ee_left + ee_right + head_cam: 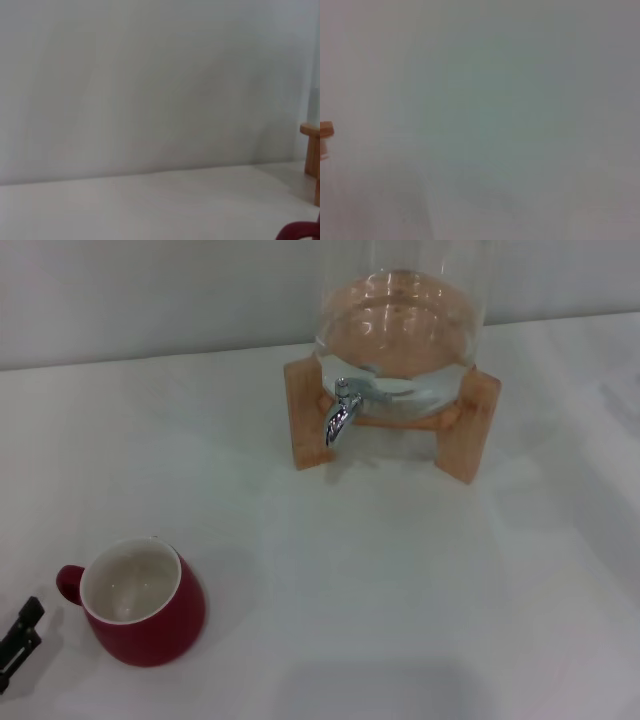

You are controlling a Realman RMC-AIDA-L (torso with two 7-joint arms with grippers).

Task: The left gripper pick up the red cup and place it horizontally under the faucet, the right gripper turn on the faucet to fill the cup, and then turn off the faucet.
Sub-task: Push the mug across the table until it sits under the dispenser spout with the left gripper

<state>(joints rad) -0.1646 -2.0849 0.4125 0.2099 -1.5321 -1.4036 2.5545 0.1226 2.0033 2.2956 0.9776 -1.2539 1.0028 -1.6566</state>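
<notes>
Red cup (145, 605) beside left gripper (18, 640)

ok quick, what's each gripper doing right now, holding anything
Left gripper: only a black tip shows beside the squat dark-red ceramic cup, not touching it; open or closed cannot be told.
Right gripper: not in view.

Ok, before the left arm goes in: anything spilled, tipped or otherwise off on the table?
Nothing stands out. The red cup sits upright and empty on the table, near the left gripper at the picture's edge. The faucet isn't running, the dispenser sits square in its wooden stand, and no puddle shows.
</notes>
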